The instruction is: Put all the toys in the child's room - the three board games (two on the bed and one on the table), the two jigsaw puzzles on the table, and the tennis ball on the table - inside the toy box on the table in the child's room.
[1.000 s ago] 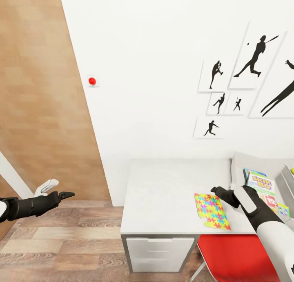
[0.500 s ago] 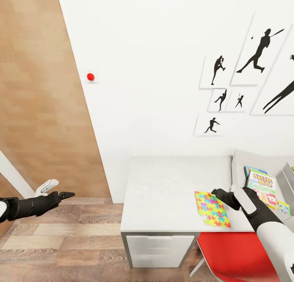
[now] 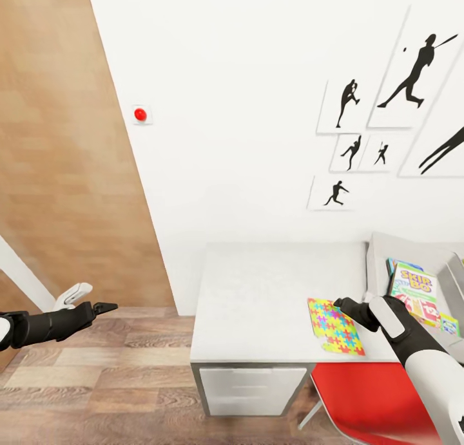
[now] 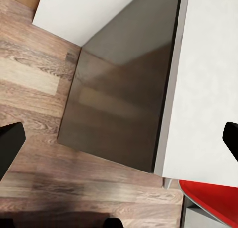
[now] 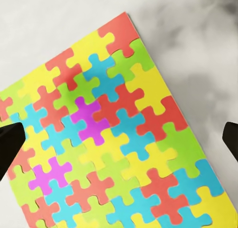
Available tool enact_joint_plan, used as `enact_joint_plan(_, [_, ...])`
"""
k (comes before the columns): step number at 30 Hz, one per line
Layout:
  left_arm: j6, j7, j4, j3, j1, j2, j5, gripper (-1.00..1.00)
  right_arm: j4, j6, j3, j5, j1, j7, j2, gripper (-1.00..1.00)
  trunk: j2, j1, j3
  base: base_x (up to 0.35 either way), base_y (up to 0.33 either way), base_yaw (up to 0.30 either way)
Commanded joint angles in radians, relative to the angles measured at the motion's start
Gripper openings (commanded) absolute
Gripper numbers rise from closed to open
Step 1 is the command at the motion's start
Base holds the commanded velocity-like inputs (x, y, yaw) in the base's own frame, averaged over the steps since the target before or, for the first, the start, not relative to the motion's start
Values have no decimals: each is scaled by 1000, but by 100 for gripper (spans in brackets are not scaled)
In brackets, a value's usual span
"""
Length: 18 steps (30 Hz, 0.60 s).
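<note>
The right end effector (image 3: 340, 303) is hovering just above the jigsaw puzzle (image 3: 334, 326), its fingers spread wide apart and gripping nothing, likely lining up to pinch the thin sheet's edge. The puzzle is lying flat near the front edge of the tabletop (image 3: 270, 290), stopping just short of it. At three o'clock from the puzzle, the toy box (image 3: 412, 246) is already holding printed board games (image 3: 414, 289). The left end effector (image 3: 106, 308), also open, is waiting idle over the wood floor (image 3: 96, 380) at nine o'clock, well apart from the work
</note>
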<state>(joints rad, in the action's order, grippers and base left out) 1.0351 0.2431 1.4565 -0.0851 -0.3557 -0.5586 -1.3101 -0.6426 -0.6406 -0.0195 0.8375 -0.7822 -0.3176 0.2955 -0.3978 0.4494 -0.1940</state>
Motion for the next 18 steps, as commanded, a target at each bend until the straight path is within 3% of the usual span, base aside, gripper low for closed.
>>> enact_joint_plan(1, [3, 10, 1, -1, -1, 0, -11, 100, -2, -2, -2, 10, -1, -9, 1, 100, -2, 1, -4, 0, 0, 0])
enact_joint_plan(18, [3, 10, 1, 0, 0, 0, -11, 100, -3, -1, -2, 11, 0, -9, 1, 100, -2, 1, -31, 0, 0, 0])
